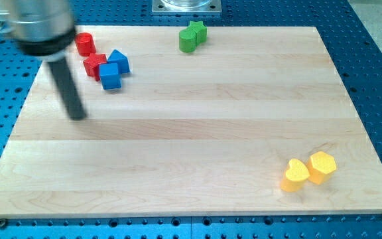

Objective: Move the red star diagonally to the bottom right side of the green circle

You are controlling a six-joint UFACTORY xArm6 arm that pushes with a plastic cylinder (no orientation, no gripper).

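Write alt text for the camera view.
My tip rests on a wooden board, below and left of the red star, which touches two blue blocks. A red cylinder sits top left, two green blocks top centre, two yellow blocks bottom right.

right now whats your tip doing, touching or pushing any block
My tip: holds nothing, touches no block; it rests on bare board, below and to the view's left of the red star.
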